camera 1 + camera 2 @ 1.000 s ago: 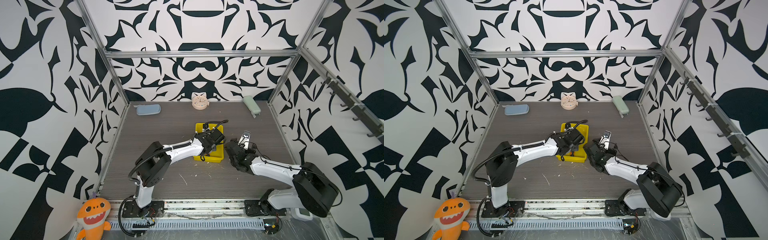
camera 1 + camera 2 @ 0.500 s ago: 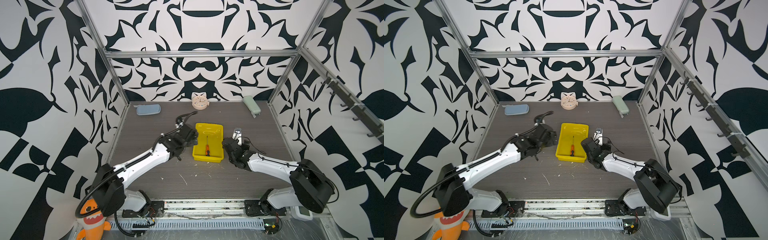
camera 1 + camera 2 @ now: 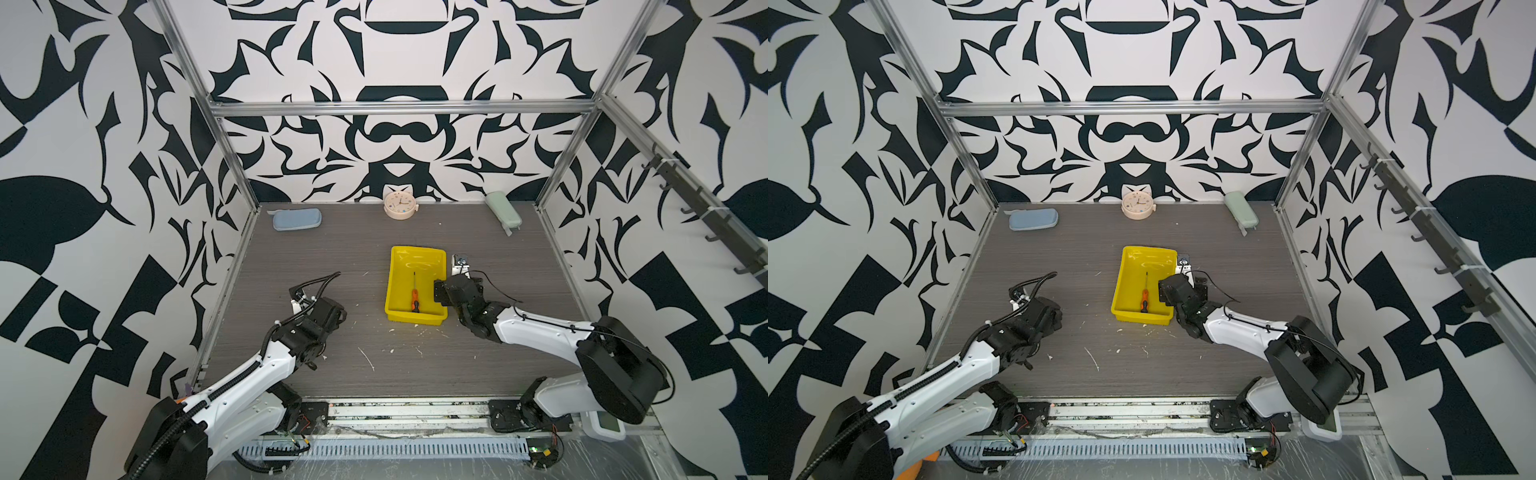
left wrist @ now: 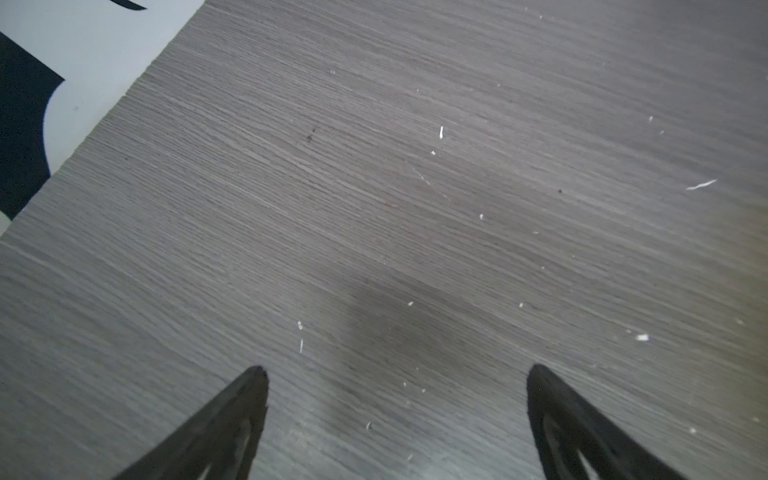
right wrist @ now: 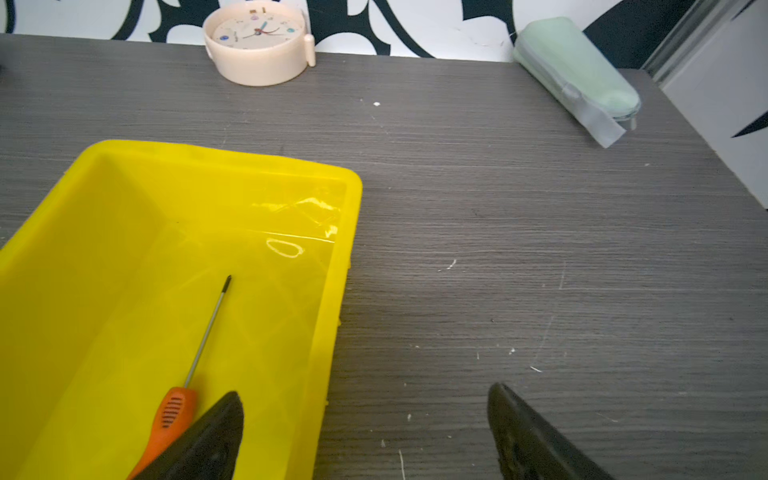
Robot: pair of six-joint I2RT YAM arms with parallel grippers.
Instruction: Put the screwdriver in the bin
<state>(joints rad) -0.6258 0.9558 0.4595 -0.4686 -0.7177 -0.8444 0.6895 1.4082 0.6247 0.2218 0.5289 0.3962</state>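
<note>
The left gripper (image 4: 397,374) stands wide open with nothing between its black fingers (image 4: 232,411), over bare grey table (image 4: 415,187) speckled with white scraps. In a top view it (image 3: 332,309) sits at the near left, well apart from the bin (image 3: 417,249).

The right gripper (image 5: 365,395) is also spread wide and holds nothing. One finger (image 5: 216,432) is over the bin's (image 5: 232,156) inside and the other is over the table, with the bin's right wall between them; whether either touches it cannot be told.

The screwdriver (image 5: 174,409) lies flat inside the yellow bin, its orange handle toward the near end and its thin shaft pointing far. Both top views show it there (image 3: 414,297) (image 3: 1145,297).

Along the far wall are a blue pouch (image 3: 296,218) at the left, a small cream clock (image 3: 400,205) in the middle and a pale green pouch (image 3: 503,214) at the right.
</note>
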